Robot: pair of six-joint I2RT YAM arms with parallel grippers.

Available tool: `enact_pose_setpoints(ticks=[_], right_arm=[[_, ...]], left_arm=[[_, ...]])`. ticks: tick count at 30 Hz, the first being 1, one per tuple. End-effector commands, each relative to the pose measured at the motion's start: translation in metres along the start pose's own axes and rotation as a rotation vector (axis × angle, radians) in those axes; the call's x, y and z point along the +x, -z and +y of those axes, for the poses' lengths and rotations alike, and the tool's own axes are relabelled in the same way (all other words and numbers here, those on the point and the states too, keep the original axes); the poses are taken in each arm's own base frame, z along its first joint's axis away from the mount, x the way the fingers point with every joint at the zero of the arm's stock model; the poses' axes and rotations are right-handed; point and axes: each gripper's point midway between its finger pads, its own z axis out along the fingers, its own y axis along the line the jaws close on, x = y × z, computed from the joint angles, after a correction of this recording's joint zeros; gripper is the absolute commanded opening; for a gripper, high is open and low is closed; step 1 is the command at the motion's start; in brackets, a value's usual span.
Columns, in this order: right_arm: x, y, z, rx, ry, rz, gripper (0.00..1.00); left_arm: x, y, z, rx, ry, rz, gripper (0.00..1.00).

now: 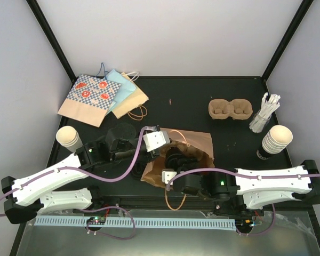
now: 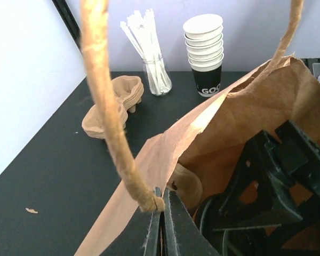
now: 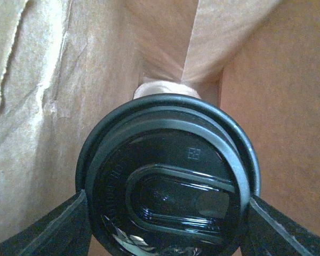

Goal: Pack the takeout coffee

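Note:
A brown paper bag (image 1: pixel 194 143) lies open at the table's middle. My left gripper (image 2: pixel 161 205) is shut on the bag's rim (image 2: pixel 202 125) at the base of a rope handle (image 2: pixel 109 106) and holds the mouth open; it also shows in the top view (image 1: pixel 156 140). My right gripper (image 3: pixel 168 213) is inside the bag, shut on a round black lid (image 3: pixel 168 178); whatever is under the lid is hidden. A tan rounded piece (image 3: pixel 165 88) sits deeper in the bag. A tan pulp cup carrier (image 1: pixel 230 109) sits at the back right.
Stacks of cream cups stand at the right (image 1: pixel 277 140) and the left (image 1: pixel 68 137). A jar of stir sticks (image 1: pixel 264 114) stands by the carrier. Dark lids (image 1: pixel 121 130) lie by my left arm. Flat patterned bags (image 1: pixel 104 96) lie at the back left.

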Motion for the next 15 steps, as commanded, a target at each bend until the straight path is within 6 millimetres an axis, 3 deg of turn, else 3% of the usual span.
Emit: enact_pose_setpoints(ticks=[1,15], right_arm=[[-0.016,-0.005,0.001,0.031,-0.025,-0.076,0.47],[0.005,-0.034,0.04,-0.03,0.0,-0.035,0.47]], left_arm=[[-0.018,0.002,0.0,-0.013,0.019,-0.072,0.01],[-0.019,0.002,-0.018,0.029,0.039,-0.066,0.01]])
